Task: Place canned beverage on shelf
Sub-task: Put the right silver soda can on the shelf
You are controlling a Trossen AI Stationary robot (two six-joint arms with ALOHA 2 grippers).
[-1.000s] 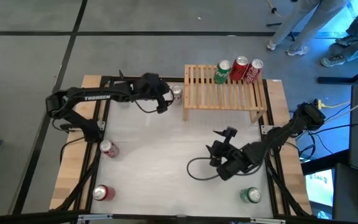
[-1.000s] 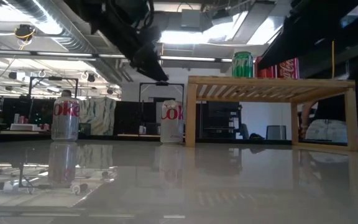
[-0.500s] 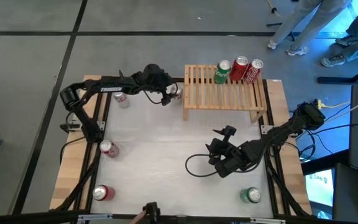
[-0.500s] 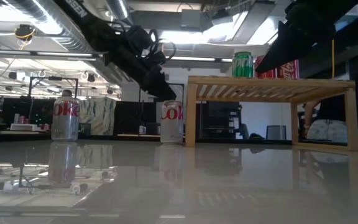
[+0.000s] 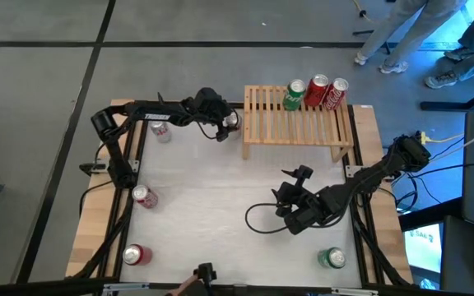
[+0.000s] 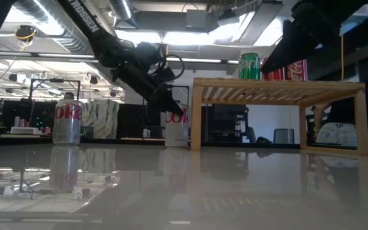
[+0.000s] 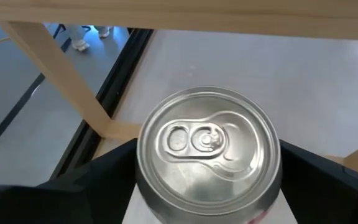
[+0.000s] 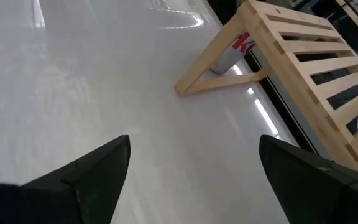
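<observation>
A silver Diet Coke can stands upright on its base on the white table, just left of the shelf's left leg. The light-wood slatted shelf carries a green can and two red cans at its far right. My left gripper is open, with one finger on each side of the can's upper part. My right gripper is open and empty above the table, near the shelf's front; its wrist view shows table, shelf and a silver can by the shelf's leg. My left gripper has its two fingers beside the can's upper wall, one on each side. They slant down from the table's left. I cannot tell whether they touch the can. The can stands upright on the table.
Other cans stand on the table: a silver one at the far left, one at the left edge, a red one at the near left and a green one at the near right. People's legs show beyond the far right.
My left gripper has gone down and toward the table's right, to the Diet Coke can, and its fingers now stand around the can's top. The can has stayed in place. My right arm has kept nearly still.
</observation>
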